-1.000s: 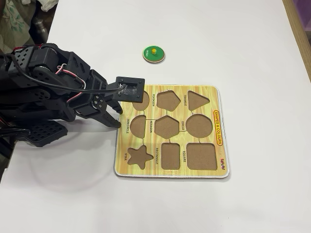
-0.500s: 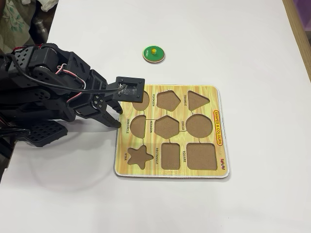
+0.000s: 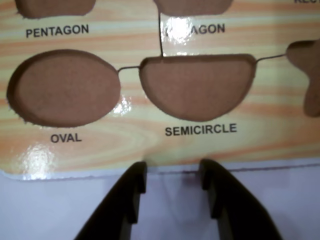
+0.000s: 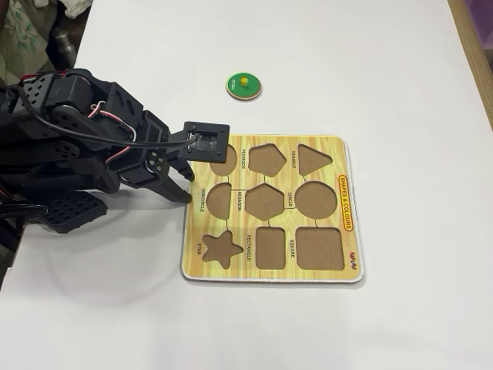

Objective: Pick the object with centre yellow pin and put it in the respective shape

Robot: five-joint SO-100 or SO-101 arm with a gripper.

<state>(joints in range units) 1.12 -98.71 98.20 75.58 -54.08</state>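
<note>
One small disc (image 4: 243, 85) was all I had to fetch: green on top, pale wood at the rim, a little yellow knob (image 4: 243, 79) standing at its centre. In the fixed view it lay flat on the white table (image 4: 370, 69), well apart from me and just beyond the far edge of the shape board (image 4: 271, 209). I judged it light and stiff, plain wood that would not give or break under a squeeze. Its flat rim sat low against the table and looked awkward to catch, so the knob seemed the place to pinch, from straight above; being small and smooth, it might slip if I closed off-centre.

The circle cut-out (image 4: 315, 199) was bare to its brown floor, on the side of the board away from me, and every other cut-out was empty too.

My gripper (image 3: 173, 176) hung at the near edge of the board, in front of the semicircle cut-out (image 3: 196, 86) with the oval cut-out (image 3: 64, 86) beside it. My fingers (image 3: 134, 186) stood slightly spread with a clear gap between them, holding nothing.
</note>
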